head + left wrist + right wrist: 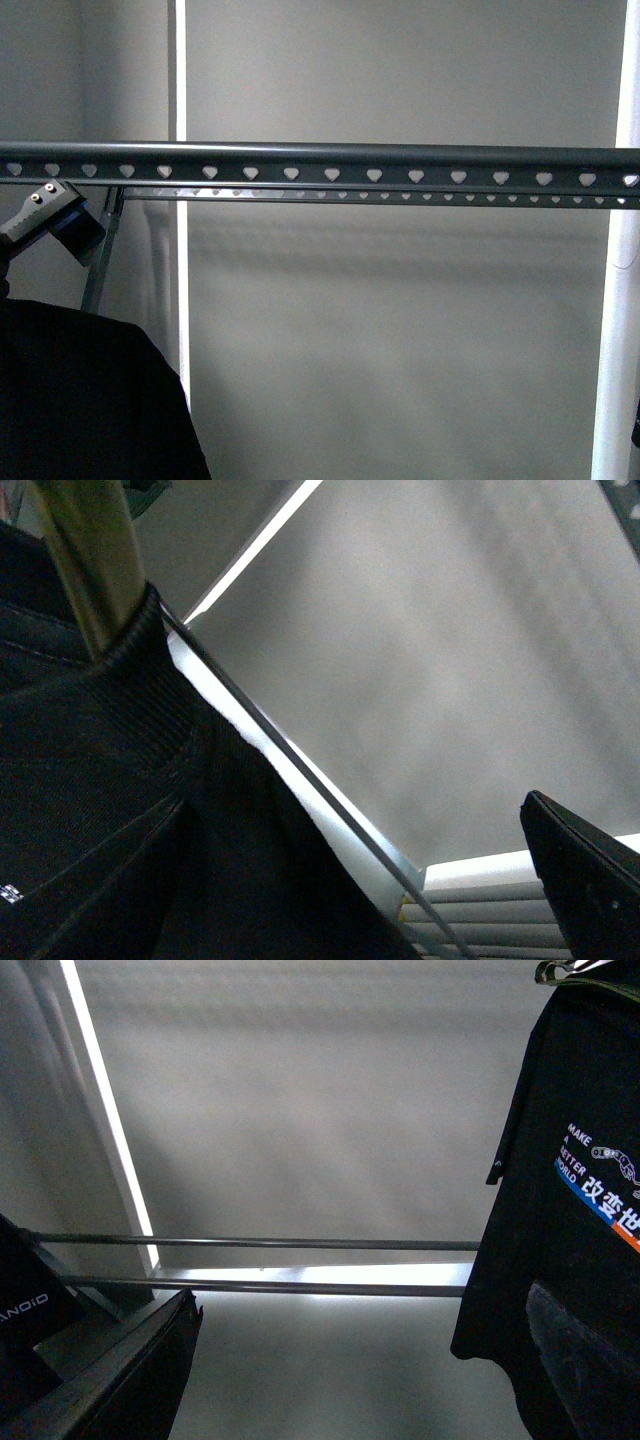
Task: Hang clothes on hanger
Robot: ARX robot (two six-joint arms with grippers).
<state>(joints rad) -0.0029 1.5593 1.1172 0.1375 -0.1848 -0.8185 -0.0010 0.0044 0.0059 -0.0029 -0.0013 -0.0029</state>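
The black T-shirt (80, 400) hangs below the left end of the rail (330, 165), beneath the left hand (55, 213), which sits just under the rail beside a grey leg (103, 255); whether that hand grips, I cannot tell. The right hand (375, 1305) stands wide open before two thin bars (250, 1243).

Front view faces the rail (320, 155) level and close; both wrist views share the T-shirt (580, 1080).

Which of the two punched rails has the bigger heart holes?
The upper rail, the darker one; the paler rail just beneath it shows much smaller hearts.
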